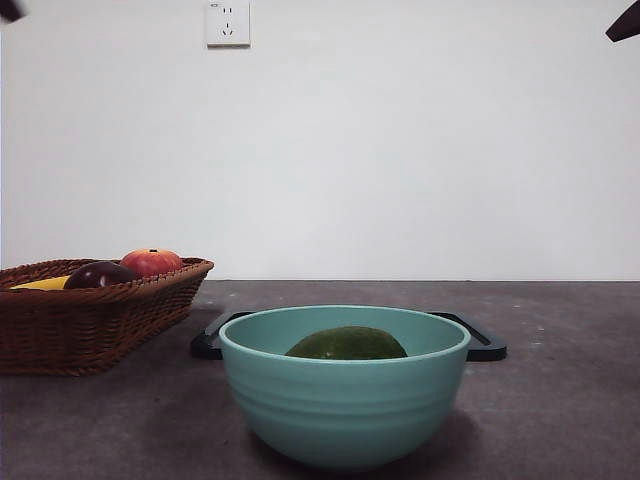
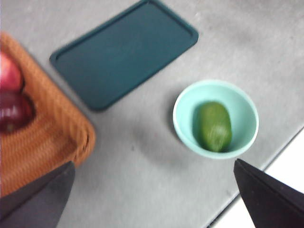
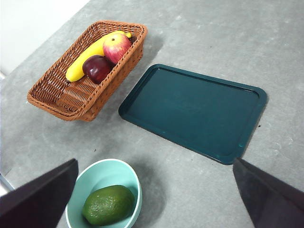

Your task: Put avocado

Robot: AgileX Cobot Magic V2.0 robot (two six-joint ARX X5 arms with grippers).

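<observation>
The dark green avocado [image 1: 346, 344] lies inside a light teal bowl [image 1: 345, 400] at the front of the table; it also shows in the left wrist view [image 2: 214, 126] and the right wrist view [image 3: 109, 204]. My left gripper [image 2: 152, 199] hangs high above the table, open and holding nothing. Equally high, my right gripper [image 3: 156, 199] is open and empty too. In the front view both arms show only as black tips at the top corners.
A wicker basket [image 1: 90, 315] at the left holds a red-orange apple-like fruit [image 1: 151, 262], a dark purple fruit [image 1: 99, 275] and a banana [image 3: 90, 54]. Behind the bowl lies a flat dark teal tray [image 3: 194, 109].
</observation>
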